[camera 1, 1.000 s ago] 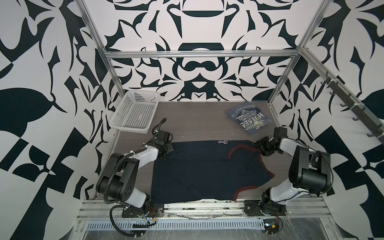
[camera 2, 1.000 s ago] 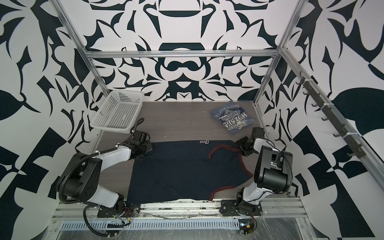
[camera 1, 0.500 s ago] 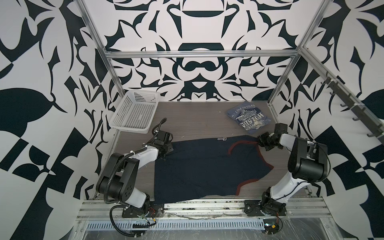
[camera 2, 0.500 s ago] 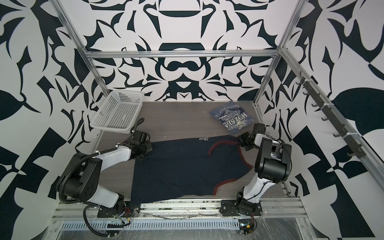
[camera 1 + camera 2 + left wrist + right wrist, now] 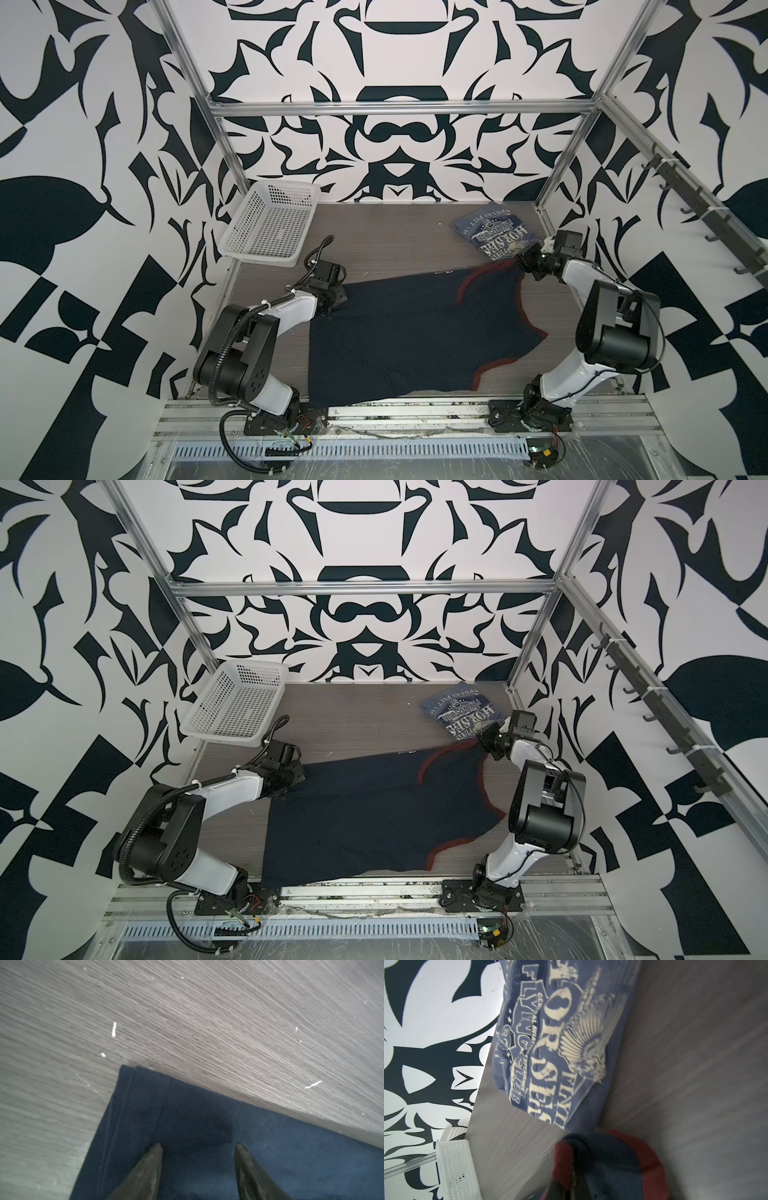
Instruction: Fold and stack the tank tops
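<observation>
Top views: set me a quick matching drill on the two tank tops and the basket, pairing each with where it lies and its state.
Column A
1. navy tank top
2. slate-blue tank top
3. white perforated basket

Column B
a. far left corner, nothing in it
b. spread open across the near middle, red trim showing
c. folded at the far right, lettered print facing up

Pairs: 1-b, 2-c, 3-a
</observation>
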